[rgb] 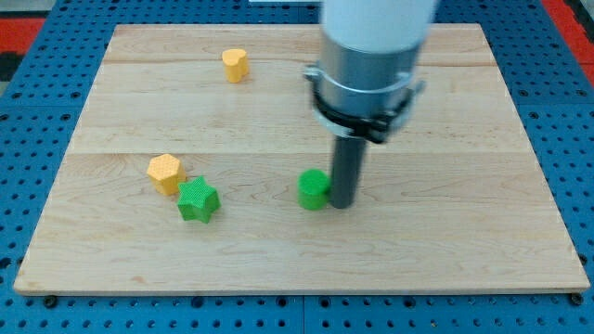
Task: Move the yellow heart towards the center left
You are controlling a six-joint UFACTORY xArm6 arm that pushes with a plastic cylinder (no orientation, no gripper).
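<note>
The yellow heart [235, 64] sits near the view's top, left of the middle, on the wooden board [445, 232]. My tip [341, 204] rests on the board just right of a green round block [314, 189], touching or nearly touching it. The tip is far below and to the right of the yellow heart. The arm's wide grey body hangs above the tip and hides part of the board's top middle.
A yellow hexagon block [164, 173] lies at the view's left, with a green star block [198, 200] touching its lower right. Blue pegboard surrounds the board on all sides.
</note>
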